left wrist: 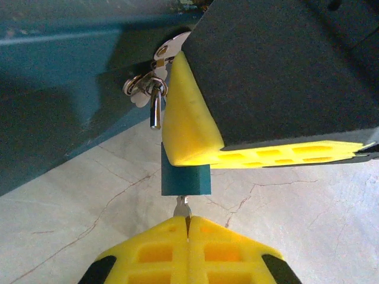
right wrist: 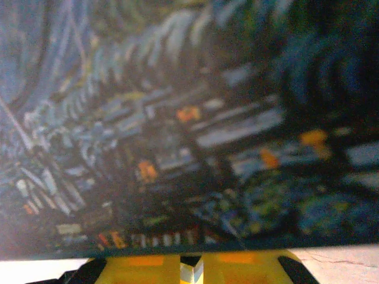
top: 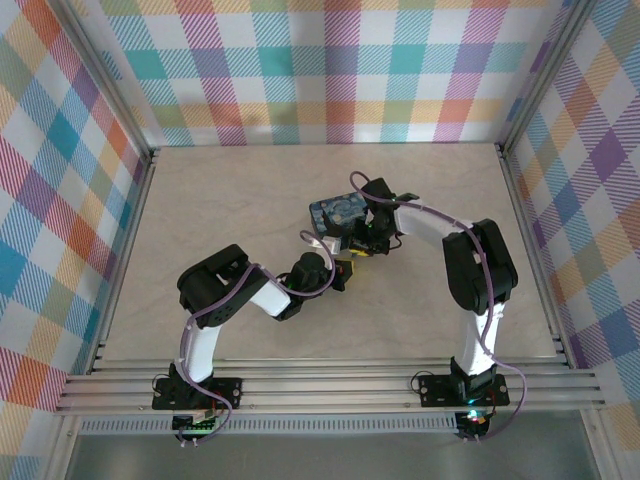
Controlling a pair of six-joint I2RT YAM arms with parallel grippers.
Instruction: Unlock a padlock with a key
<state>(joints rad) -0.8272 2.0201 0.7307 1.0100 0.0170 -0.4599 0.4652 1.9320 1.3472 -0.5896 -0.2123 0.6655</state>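
Left wrist view, lower centre: the left gripper (left wrist: 188, 220) has its jaws shut on the key (left wrist: 182, 207), whose tip sits in the base of the padlock (left wrist: 185, 180), mid-frame beside the tin (left wrist: 59, 89). The right gripper (right wrist: 190, 263) has its jaws pinched narrow on the padlock's upper body (the far pad is hidden). Twisting off-axis could bend the thin key, or drag the padlock loose if that hold is slack.
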